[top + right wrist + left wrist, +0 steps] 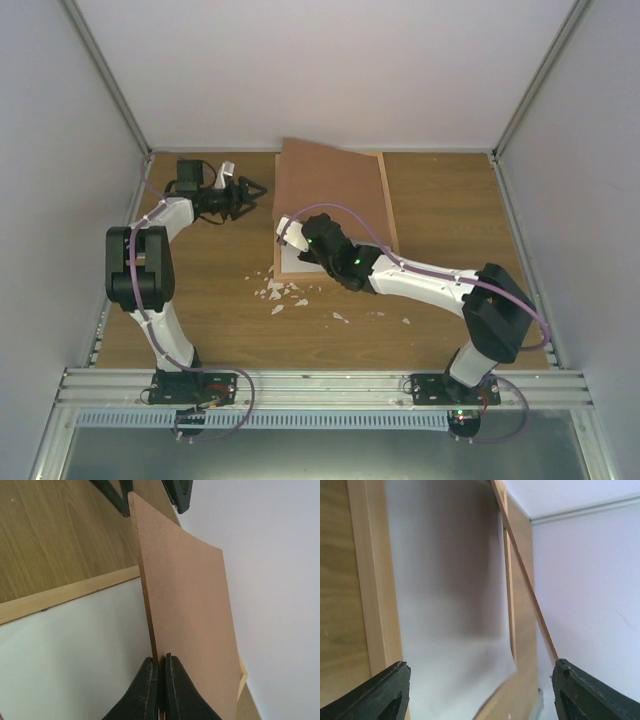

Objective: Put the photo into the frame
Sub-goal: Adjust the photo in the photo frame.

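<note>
Right gripper [160,662] is clamped on the board's [330,185] near-left edge, holding it tilted above the frame [389,215]. The gap opens leftward. Left gripper [254,190] is apart, just left of the frame.

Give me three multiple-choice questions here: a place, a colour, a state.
1. Where do the white scraps lie?
A. far right corner
B. on the table, near side of the frame
C. beside the left arm's base
2. The backing board is what colour?
A. brown
B. black
C. blue
3. The right pincer is:
A. open in the air
B. flat on the table
C. shut on the backing board's edge
Answers: B, scraps dot the wood by the frame's near rail; A, brown in the top view; C, its fingers pinch the board's edge.
</note>
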Tool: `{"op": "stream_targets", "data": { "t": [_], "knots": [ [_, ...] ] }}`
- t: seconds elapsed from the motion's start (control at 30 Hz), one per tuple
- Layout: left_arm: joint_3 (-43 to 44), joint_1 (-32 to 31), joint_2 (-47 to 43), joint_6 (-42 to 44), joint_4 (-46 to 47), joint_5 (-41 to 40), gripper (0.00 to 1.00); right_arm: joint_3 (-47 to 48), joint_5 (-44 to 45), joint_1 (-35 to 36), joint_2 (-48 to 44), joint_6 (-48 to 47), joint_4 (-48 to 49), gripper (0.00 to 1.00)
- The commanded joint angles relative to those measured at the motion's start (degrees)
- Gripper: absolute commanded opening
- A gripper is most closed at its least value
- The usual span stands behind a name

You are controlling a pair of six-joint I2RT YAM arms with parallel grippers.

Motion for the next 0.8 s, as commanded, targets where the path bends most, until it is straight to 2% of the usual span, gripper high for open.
{"op": "stream_targets", "data": {
  "t": [0.0, 0.1, 0.13, 0.2, 0.23, 0.33, 0.53, 0.77],
  "knots": [
    [-3.0, -0.9, -2.6, -1.2, 2.3, 8.7, 0.78, -1.3, 1.4, 0.4, 2.1, 2.6, -0.9, 0.01],
    [-4.7, -1.5, -3.4, -1.6, 4.2, 10.3, 0.74, -1.4, 1.5, 0.7, 2.5, 3.0, -1.0, 0.01],
    [-4.0, -1.6, -3.5, 0.7, 1.8, 8.5, 0.72, -1.3, 1.5, 0.8, 2.6, 3.1, -1.1, 0.01],
    [-2.6, -1.8, -3.9, 6.4, -5.3, -1.6, 0.67, -1.0, 1.6, 0.8, 2.6, 3.5, -1.4, 0.01],
    [-2.0, -2.0, -4.2, 8.8, -8.3, -10.3, 0.67, -0.9, 1.6, 0.8, 2.4, 3.6, -1.4, 0.01],
    [-1.5, -3.6, -3.9, 15.4, -14.3, -22.0, 0.64, -0.7, 1.7, 0.8, 2.3, 3.7, -1.6, 0.01],
    [-7.7, -10.5, -5.6, 22.7, -15.8, -28.8, 0.60, -0.5, 1.6, 0.8, 2.2, 3.8, -1.8, 0.01],
    [-7.7, -15.0, -4.3, 23.4, -17.1, -32.7, 0.60, -0.3, 1.5, 0.8, 2.1, 4.2, -1.9, 0.01]
  ]
}}
